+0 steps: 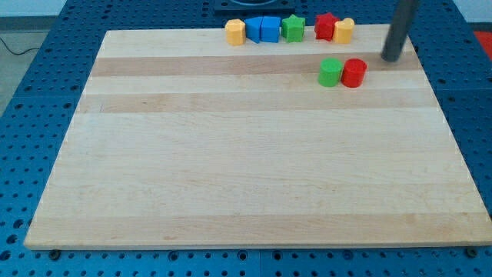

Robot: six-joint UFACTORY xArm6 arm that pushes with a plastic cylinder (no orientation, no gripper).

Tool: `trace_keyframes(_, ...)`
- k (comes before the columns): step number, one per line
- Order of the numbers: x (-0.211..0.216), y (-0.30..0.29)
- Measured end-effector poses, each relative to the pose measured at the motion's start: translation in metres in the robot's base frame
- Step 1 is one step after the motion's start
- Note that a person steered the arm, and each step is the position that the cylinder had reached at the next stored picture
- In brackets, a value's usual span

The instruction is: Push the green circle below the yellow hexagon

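Observation:
The green circle [330,72] sits on the wooden board near the view's top right, touching a red circle [354,73] on its right. Two yellow blocks lie along the top edge: one [235,32] at the left end of the row, looking like a hexagon, and one [344,31] at the right end, next to a red star [326,26]. The green circle is below and slightly left of the right yellow block. My tip [392,58] is to the right of the red circle, a little higher, apart from all blocks.
Two blue blocks [262,29] and a green star [292,28] stand in the top row between the yellow blocks. The board's top edge runs just behind the row. Its right edge [430,85] is near my tip.

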State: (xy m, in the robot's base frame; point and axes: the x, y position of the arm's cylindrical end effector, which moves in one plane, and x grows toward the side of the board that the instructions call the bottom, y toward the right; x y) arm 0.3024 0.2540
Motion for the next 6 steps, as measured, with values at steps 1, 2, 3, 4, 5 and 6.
trace_keyframes(1,0.027,-0.001)
trace_keyframes(2,0.029,-0.031)
trace_keyframes(3,0.029,-0.091)
trace_keyframes(4,0.029,-0.168)
trace_keyframes(5,0.029,-0.244)
trace_keyframes(6,0.029,-0.319)
